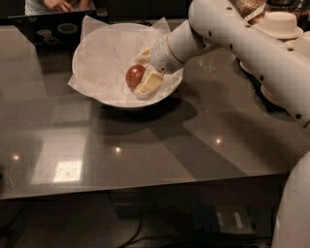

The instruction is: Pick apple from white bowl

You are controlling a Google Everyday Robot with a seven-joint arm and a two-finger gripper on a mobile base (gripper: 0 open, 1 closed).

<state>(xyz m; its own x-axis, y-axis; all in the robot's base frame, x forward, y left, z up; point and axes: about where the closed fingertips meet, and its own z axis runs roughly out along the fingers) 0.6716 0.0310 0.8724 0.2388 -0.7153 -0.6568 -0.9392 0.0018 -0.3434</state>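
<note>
The reddish apple (134, 75) lies in the white bowl (121, 100), which is lined with crumpled white paper (104, 53) and stands at the back middle of the dark table. My gripper (145, 69) reaches into the bowl from the right. It is open, with one finger (148, 83) in front of the apple and touching it, and the other finger (144, 54) behind it. The apple rests on the paper.
Stacks of beige paper bowls (282, 23) stand at the back right, behind my white arm (242, 43). A dark laptop-like object (51, 30) lies at the back left, with a person's hands (60, 5) beyond it. The glossy table (145, 145) ends at its front edge.
</note>
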